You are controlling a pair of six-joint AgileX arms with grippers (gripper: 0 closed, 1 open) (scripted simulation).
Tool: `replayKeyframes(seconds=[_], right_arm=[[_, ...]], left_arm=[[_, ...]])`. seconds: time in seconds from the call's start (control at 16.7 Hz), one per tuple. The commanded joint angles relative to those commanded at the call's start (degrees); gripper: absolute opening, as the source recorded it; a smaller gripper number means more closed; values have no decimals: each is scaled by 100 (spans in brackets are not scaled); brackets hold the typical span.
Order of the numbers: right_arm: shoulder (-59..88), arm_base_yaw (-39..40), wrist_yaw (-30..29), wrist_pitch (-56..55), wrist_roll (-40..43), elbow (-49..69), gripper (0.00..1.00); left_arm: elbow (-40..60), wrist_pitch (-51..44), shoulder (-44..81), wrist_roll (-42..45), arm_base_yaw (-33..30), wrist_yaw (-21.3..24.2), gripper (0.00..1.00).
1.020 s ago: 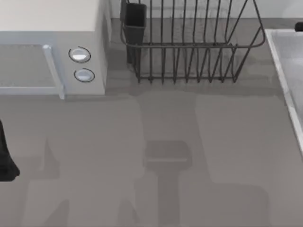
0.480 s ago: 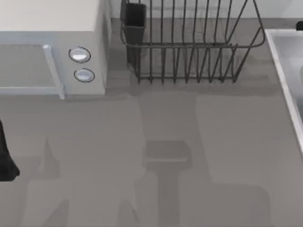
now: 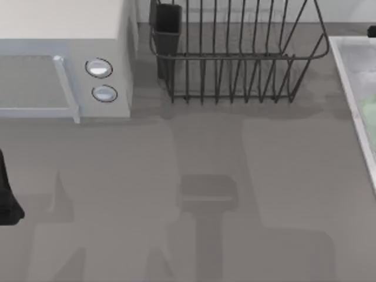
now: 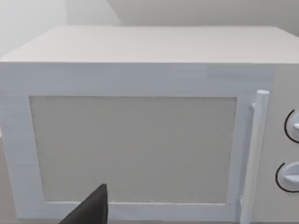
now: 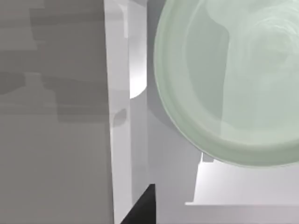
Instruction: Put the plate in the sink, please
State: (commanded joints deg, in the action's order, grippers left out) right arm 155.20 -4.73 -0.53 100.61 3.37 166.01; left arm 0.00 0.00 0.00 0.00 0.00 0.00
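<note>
At the far left edge of the desk (image 3: pixel 176 194) in the top view, the left arm's gripper (image 3: pixel 7 200) sits parked as a dark shape; from its wrist camera one dark fingertip (image 4: pixel 91 210) shows in front of the microwave (image 4: pixel 140 130), and I cannot tell whether its fingers are open or closed. The microwave (image 3: pixel 64 64) stands at the back left, its two knobs (image 3: pixel 100 79) facing the desk. To its right, at the back middle, stands the dark wire dish rack (image 3: pixel 235 53), with a dark cup (image 3: pixel 167 26) at its left end.

At the right edge lies the sink (image 3: pixel 346 76), and a pale green patch of the plate (image 3: pixel 370 108) shows inside its rim. The right wrist view looks down on the plate (image 5: pixel 233 79) over the sink (image 5: pixel 121 116) basin, well past the rim; whether it rests on the bottom or hangs just above it I cannot tell. A dark corner at the frame's edge may be a fingertip of the right gripper, but its opening and whether it has hold of the plate cannot be told.

The plate looks stiff, smooth and glossy, so probably slippery and breakable if dropped. Being flat and wide, it likely offers only its shallow raised rim for a pinch, and a grip there should be firm and level.
</note>
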Motion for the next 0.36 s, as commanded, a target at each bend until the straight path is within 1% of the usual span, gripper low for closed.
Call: replayKeyframes(seconds=[0.06, 0.36], right_arm=[[0, 0, 0, 0, 0, 0, 100], [0, 0, 0, 0, 0, 0, 100]], left_arm=[[0, 0, 0, 0, 0, 0, 100], [0, 0, 0, 0, 0, 0, 100]])
